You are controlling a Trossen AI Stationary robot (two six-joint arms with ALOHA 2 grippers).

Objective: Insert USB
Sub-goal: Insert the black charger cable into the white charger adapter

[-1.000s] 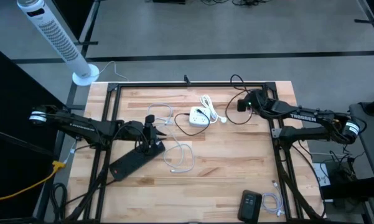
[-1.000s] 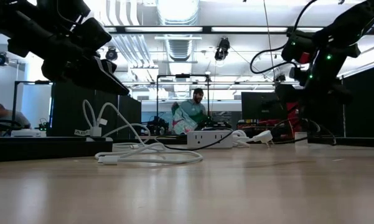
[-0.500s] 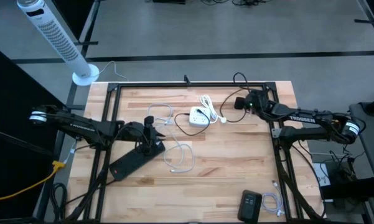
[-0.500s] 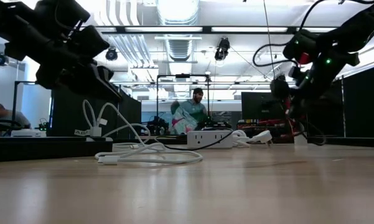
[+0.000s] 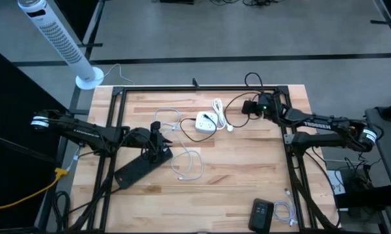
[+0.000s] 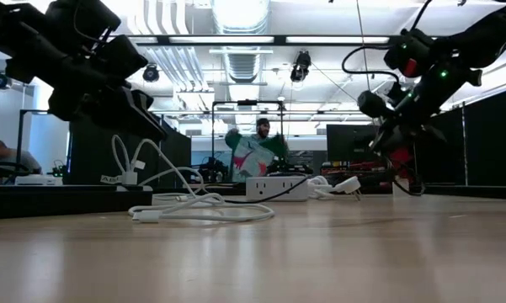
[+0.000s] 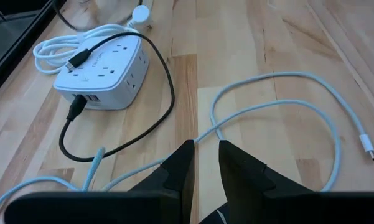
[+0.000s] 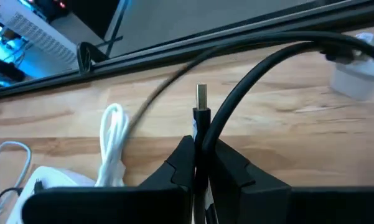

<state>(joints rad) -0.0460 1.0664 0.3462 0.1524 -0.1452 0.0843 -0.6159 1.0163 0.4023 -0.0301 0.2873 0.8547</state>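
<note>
My right claw (image 8: 199, 163), clamped on the black plug (image 8: 201, 112), has swung closer to the white power strip (image 5: 206, 121), which has shifted slightly; plug still unseated, lining up comes next.

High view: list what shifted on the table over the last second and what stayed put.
The right gripper, shut on the black USB cable, edged toward the power strip. The white power strip slid a little toward the left arm and turned, pulled by the cable. The left gripper stayed slightly open over the black bar; the white cable did not move.
</note>
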